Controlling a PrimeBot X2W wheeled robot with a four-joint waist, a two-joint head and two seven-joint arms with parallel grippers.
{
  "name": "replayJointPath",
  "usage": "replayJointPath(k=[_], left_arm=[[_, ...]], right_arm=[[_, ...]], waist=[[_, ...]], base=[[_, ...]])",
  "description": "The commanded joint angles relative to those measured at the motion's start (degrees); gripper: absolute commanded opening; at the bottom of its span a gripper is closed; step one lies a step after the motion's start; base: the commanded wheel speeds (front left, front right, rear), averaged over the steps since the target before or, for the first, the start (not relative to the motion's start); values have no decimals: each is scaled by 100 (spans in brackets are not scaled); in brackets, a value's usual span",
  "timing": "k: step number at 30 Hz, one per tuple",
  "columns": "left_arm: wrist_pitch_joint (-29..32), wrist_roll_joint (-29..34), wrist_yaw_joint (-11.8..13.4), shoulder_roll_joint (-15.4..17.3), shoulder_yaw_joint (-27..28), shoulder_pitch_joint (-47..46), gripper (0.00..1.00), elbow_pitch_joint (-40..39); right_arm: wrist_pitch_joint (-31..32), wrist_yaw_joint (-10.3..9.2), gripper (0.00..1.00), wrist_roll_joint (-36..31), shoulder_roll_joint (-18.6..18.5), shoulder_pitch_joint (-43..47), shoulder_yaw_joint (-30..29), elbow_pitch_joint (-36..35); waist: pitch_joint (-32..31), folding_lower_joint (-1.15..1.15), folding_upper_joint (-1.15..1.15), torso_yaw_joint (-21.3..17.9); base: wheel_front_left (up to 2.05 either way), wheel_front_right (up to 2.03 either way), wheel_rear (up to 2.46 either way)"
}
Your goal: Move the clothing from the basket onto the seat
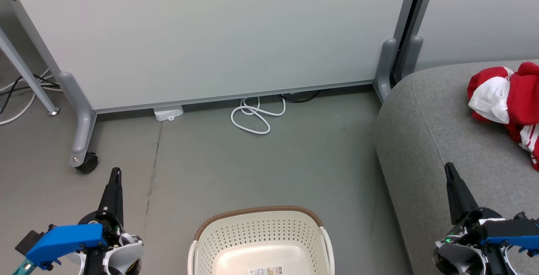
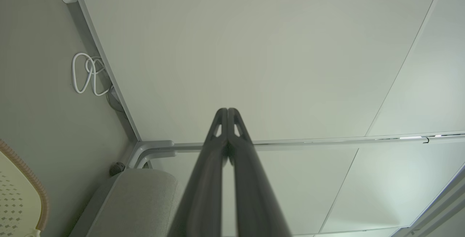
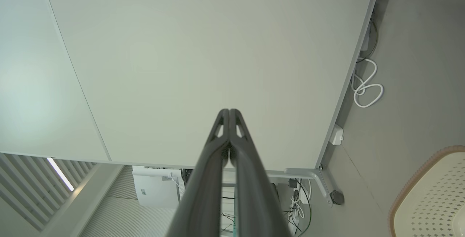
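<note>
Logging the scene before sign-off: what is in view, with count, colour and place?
sofa: one, light grey, right
clothing: one heap, red and white, on the sofa; pieces uncountable
basket: one, cream with brown rim, on the floor, centre front; no clothing seen inside
partition panels: two, pale with grey frames, behind
cable: one coil, white, floor at the panels' foot
small box: one, white, floor left of the cable
caster: one, black, under the left panel's leg
left gripper: one, dark fingers, shut, lower left
right gripper: one, dark fingers, shut, lower right, before the sofa
</note>
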Motion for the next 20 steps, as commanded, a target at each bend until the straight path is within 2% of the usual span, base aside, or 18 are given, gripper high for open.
replayJointPath(k=[1, 20], left_arm=[[24, -13, -52, -6, 19, -60, 0, -21], [23, -13, -52, -6, 18, -59, 0, -21]], right_arm=[[29, 4, 0, 13, 12, -59, -8, 10], [29, 4, 0, 14, 12, -59, -7, 9]], waist=[[0, 0, 0, 0], [0, 0, 0, 0]], base=[[0, 0, 0], [0, 0, 0]])
